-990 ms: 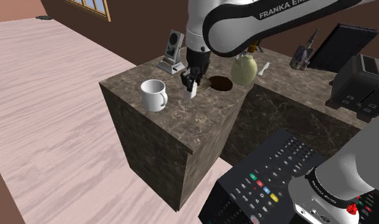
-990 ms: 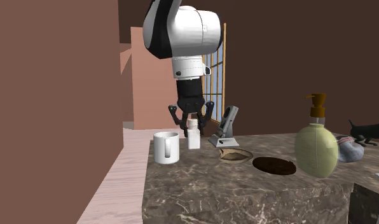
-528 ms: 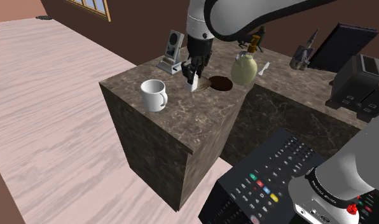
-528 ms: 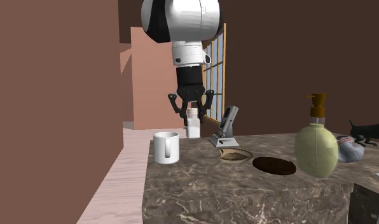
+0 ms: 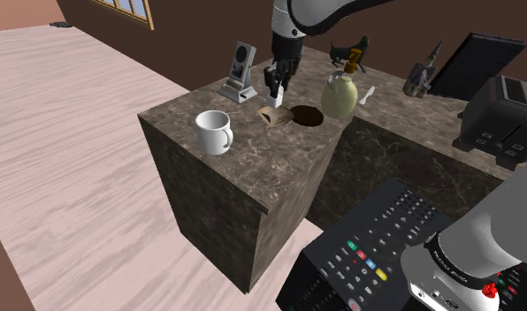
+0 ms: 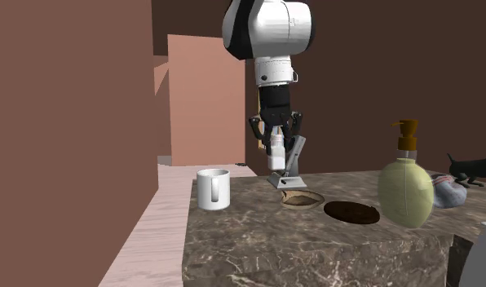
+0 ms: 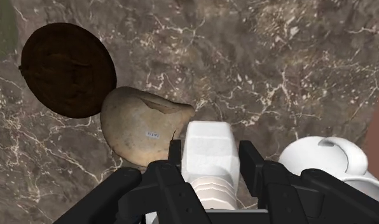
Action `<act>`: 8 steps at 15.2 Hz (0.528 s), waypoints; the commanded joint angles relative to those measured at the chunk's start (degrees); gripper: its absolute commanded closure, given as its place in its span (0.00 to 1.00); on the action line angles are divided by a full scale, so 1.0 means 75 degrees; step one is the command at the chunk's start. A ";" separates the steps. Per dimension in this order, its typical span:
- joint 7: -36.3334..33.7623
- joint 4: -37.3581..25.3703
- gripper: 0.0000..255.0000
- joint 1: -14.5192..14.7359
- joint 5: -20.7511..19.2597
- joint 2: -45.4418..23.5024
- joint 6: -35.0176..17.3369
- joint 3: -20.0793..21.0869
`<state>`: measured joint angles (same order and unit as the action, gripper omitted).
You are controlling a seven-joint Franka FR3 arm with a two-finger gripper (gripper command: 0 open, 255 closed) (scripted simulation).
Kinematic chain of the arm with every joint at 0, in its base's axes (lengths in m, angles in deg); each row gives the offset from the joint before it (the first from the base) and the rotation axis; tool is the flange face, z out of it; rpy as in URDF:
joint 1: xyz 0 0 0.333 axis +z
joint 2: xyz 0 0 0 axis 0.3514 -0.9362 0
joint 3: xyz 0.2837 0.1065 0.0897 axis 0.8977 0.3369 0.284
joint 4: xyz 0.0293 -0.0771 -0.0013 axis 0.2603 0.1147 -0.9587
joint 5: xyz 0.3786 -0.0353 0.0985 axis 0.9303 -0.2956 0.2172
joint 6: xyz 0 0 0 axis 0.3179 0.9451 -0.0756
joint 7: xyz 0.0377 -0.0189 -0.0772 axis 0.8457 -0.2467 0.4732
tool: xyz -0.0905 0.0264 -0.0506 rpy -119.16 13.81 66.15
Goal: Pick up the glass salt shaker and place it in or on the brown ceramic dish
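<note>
The salt shaker (image 7: 210,143) is a small white bottle, and my gripper (image 7: 212,151) is shut on it. It hangs just above the marble counter (image 5: 253,159) in the shoulder view, where the shaker (image 5: 275,86) sits in the gripper (image 5: 275,88). A shallow tan-brown dish (image 7: 140,133) lies just past the shaker, partly under it. Touching that dish is a dark brown round dish (image 7: 67,70). In the second exterior view the gripper (image 6: 276,159) holds the shaker (image 6: 276,153) above and slightly left of the tan dish (image 6: 301,197); the dark dish (image 6: 352,212) lies further right.
A white mug (image 5: 214,132) stands near the counter's corner. A grey stand (image 5: 240,72) is behind the dishes, and a green soap bottle (image 5: 339,95) with a pump is beside the dark dish (image 5: 307,115). A black toaster (image 5: 505,115) sits at the far right.
The gripper has lifted the shaker off the counter beside the mug and carried it up and toward the dishes, rightward in the second exterior view.
</note>
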<state>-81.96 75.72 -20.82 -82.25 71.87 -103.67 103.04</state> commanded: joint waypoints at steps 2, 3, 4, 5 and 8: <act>0.0465 -0.0472 1.00 -0.0228 -0.0019 -0.0322 0.0108 -0.0211; 0.0615 -0.0653 1.00 -0.0304 -0.0025 -0.0453 0.0145 -0.0279; 0.0764 -0.0843 1.00 -0.0379 -0.0029 -0.0590 0.0185 -0.0346; 0.0911 -0.1044 1.00 -0.0453 -0.0033 -0.0733 0.0230 -0.0409; 0.1136 -0.1269 1.00 -0.0582 -0.0057 -0.1041 0.0128 -0.0518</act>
<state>-73.79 66.85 -25.02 -82.56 64.82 -102.55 99.30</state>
